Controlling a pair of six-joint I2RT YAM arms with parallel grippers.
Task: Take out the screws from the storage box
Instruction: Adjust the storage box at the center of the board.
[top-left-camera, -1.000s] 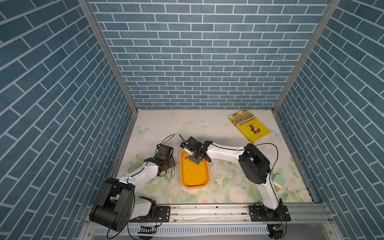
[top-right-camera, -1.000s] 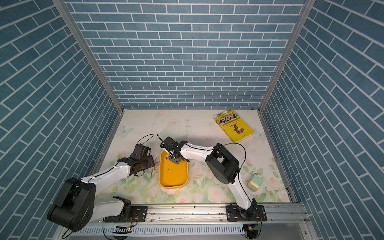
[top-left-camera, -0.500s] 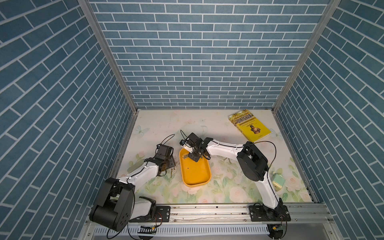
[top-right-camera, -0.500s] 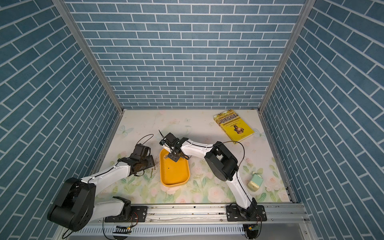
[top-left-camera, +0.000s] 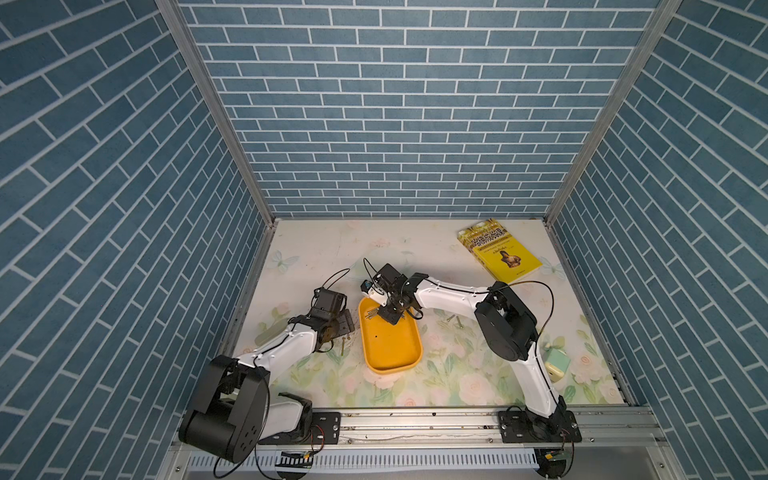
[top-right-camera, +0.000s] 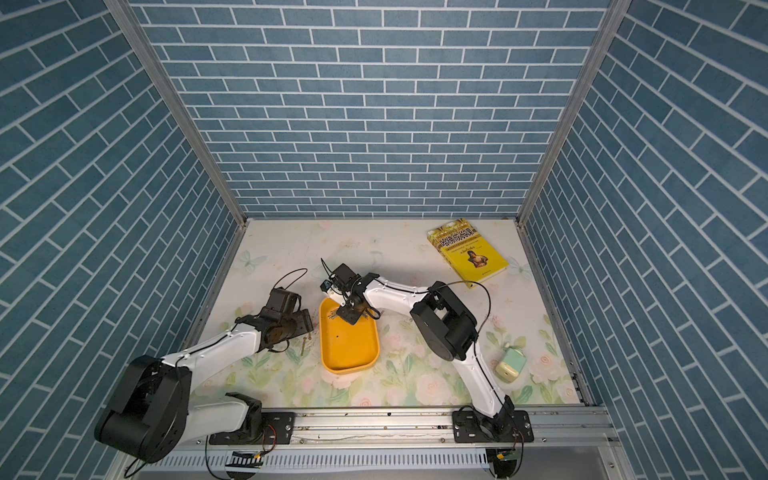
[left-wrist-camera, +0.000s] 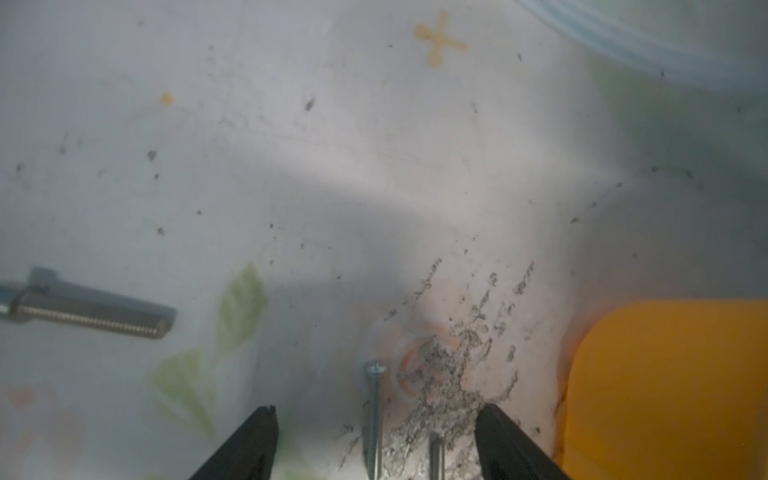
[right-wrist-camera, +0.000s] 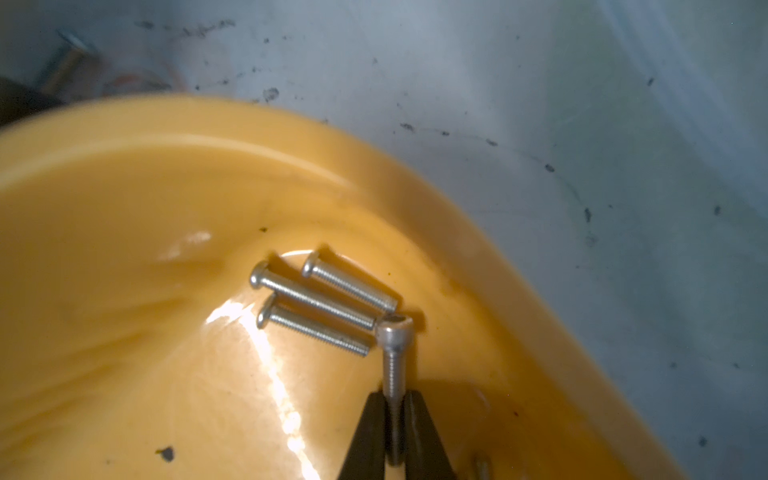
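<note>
Since a second ago:
- right gripper (right-wrist-camera: 395, 399) pinched shut on screw (right-wrist-camera: 394, 357), held by shank, head out
- left gripper (left-wrist-camera: 376, 411) sprung wide, empty
- tray (right-wrist-camera: 124, 199) skewed slightly

At least four screws (right-wrist-camera: 320, 303) remain at tray's far end, three with tips against gripped screw's head. Two more lie on table (left-wrist-camera: 374, 166) between left jaws, just beside tray.

Judgement: lift straight up and clear rim before swinging out. Keep squeeze firm, since thin shank may pivot, and avoid dragging neighbours.

Book (top-left-camera: 498, 257) cover writing too small to read.
</note>
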